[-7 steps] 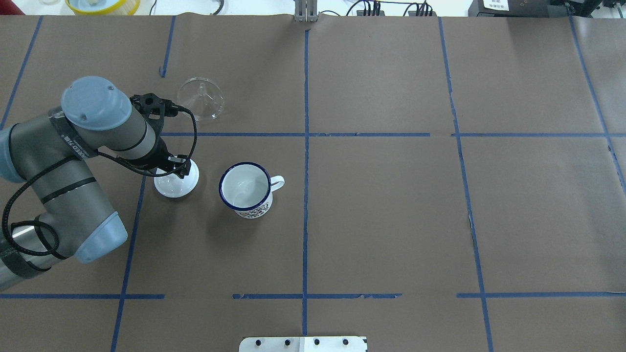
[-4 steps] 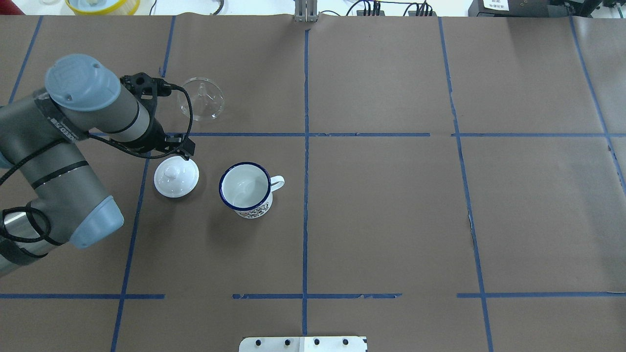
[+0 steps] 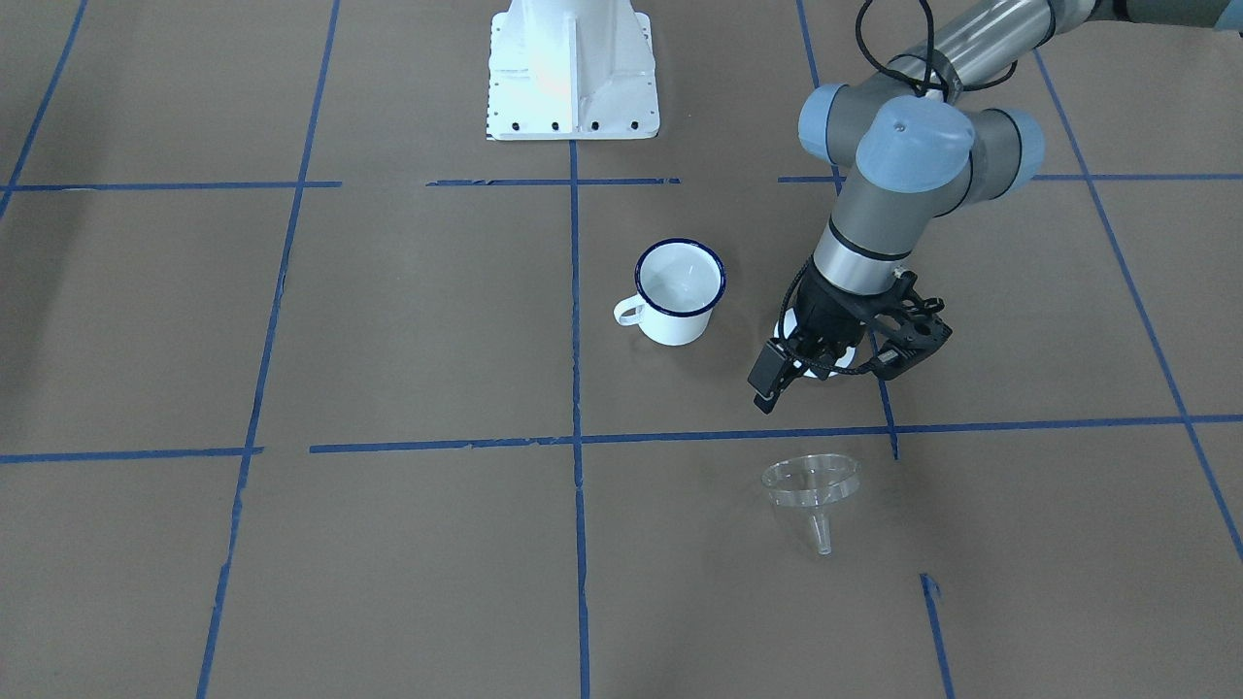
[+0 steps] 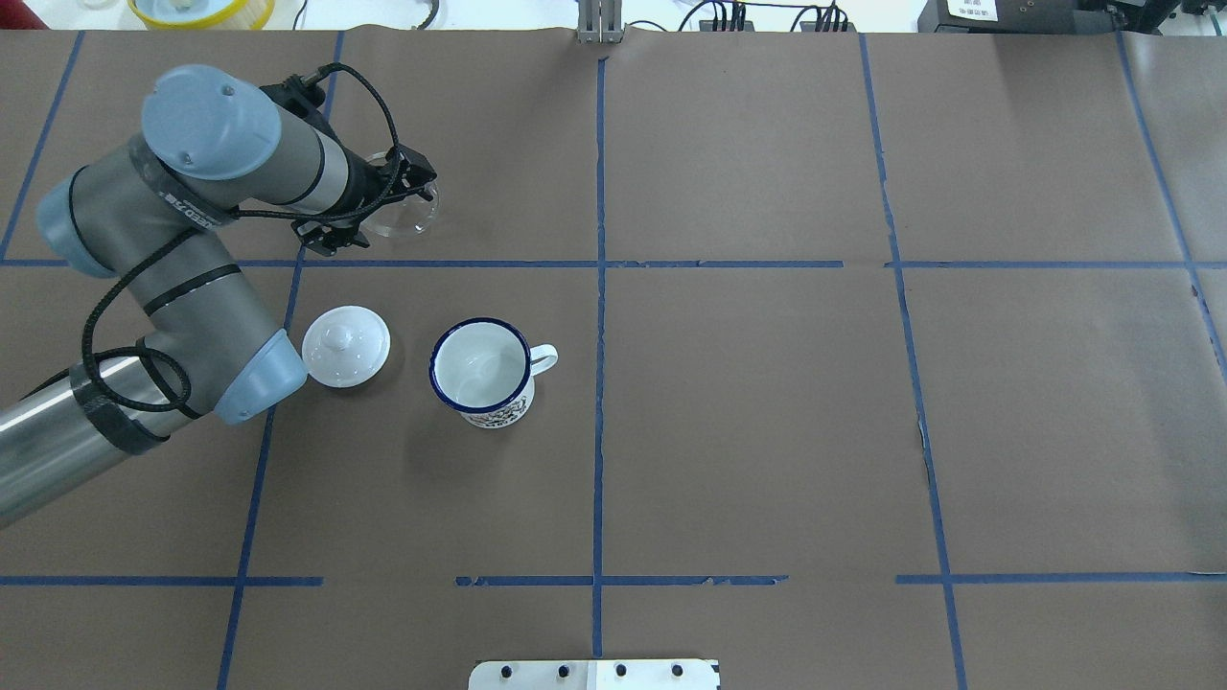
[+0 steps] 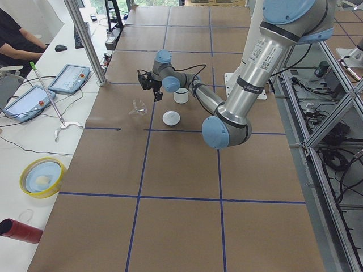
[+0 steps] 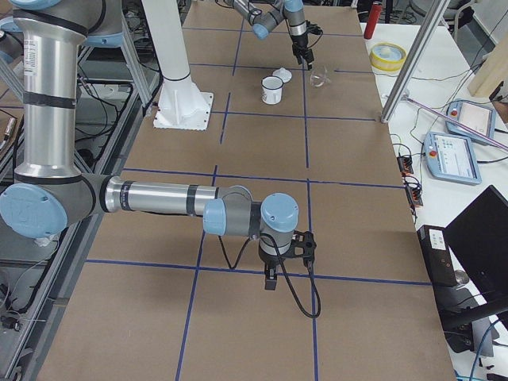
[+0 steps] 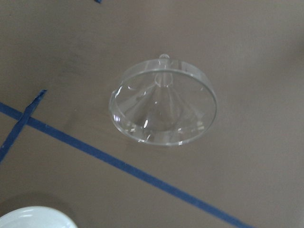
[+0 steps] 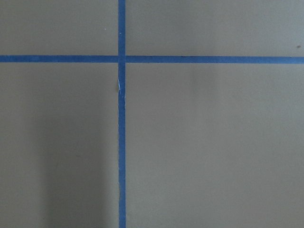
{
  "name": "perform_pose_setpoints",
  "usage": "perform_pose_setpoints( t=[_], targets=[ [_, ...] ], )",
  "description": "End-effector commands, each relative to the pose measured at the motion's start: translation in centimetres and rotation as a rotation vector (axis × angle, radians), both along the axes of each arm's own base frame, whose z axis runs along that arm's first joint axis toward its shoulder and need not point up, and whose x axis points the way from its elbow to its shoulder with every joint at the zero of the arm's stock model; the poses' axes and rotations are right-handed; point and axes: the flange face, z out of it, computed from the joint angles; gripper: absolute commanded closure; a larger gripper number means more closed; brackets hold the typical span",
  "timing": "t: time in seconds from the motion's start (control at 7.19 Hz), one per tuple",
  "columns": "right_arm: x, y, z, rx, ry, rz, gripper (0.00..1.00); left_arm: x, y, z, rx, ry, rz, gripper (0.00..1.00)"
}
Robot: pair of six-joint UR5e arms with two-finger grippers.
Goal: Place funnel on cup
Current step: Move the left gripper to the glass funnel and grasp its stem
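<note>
The clear funnel (image 3: 811,481) lies tipped on its side on the table at the far left, and its spout shows below the bowl in the front view. It fills the middle of the left wrist view (image 7: 164,107). My left gripper (image 3: 821,365) hovers above it, partly covering it in the overhead view (image 4: 405,182); its jaws look open and empty. The white mug with a blue rim (image 4: 481,369) stands upright and empty, nearer the robot and to the funnel's right (image 3: 680,291). My right gripper (image 6: 270,274) shows only in the exterior right view, and its jaws are open and empty.
A round white domed lid with a knob (image 4: 346,346) lies on the table just left of the mug, and its edge shows in the left wrist view (image 7: 35,219). Blue tape lines cross the brown table. The right wrist view shows only bare table and tape.
My left gripper has lifted off the white lid, leaving it on the table, and swung away from the robot to above the funnel. Mug and funnel have not moved.
</note>
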Motion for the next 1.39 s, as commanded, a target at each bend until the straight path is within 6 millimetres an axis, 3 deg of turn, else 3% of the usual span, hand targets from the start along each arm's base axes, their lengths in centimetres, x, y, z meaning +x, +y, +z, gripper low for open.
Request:
perform_pose_setpoints(
  t=[0.0, 0.28, 0.56, 0.7, 0.97, 1.25],
  targets=[
    [0.0, 0.0, 0.0, 0.0, 0.0, 0.0, 0.0, 1.6, -2.3, 1.6, -0.046, 0.081, -0.244, 0.0],
    [0.0, 0.0, 0.0, 0.0, 0.0, 0.0, 0.0, 3.9, -4.3, 2.3, -0.066, 0.091, -0.375, 0.0],
    [0.0, 0.0, 0.0, 0.0, 0.0, 0.0, 0.0, 4.8, -4.5, 3.9, -0.046, 0.098, -0.398, 0.0],
    [0.0, 0.0, 0.0, 0.0, 0.0, 0.0, 0.0, 4.8, -4.6, 4.0, -0.044, 0.101, -0.398, 0.08],
    [0.0, 0.0, 0.0, 0.0, 0.0, 0.0, 0.0, 4.7, -4.6, 4.2, -0.031, 0.113, -0.395, 0.56],
    [0.0, 0.0, 0.0, 0.0, 0.0, 0.0, 0.0, 4.3, -4.9, 3.9, -0.025, 0.118, -0.399, 0.85]
  ],
)
